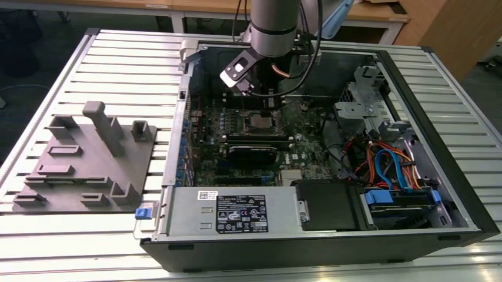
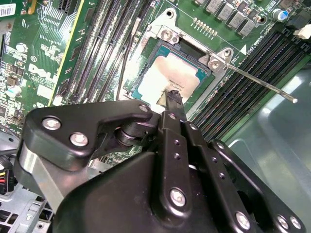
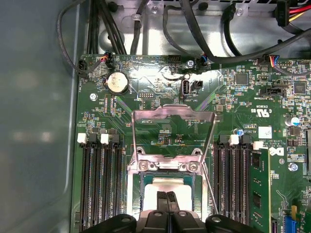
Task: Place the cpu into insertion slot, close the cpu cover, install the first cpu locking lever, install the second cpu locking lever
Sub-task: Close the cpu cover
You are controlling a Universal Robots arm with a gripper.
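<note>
The black gripper, shut tight on nothing, seems to touch the flat silver-grey square cpu lying in the dark insertion slot. Off-centre pressure might tilt it and seat it crooked.

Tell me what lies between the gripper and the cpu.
Nothing: in the second wrist view the shut gripper ends right at the top of the cpu.

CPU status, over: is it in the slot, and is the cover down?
End effector shut, tips down on the cpu. It lies in the insertion slot. The cpu cover tipped open, one locking lever swung out.
</note>
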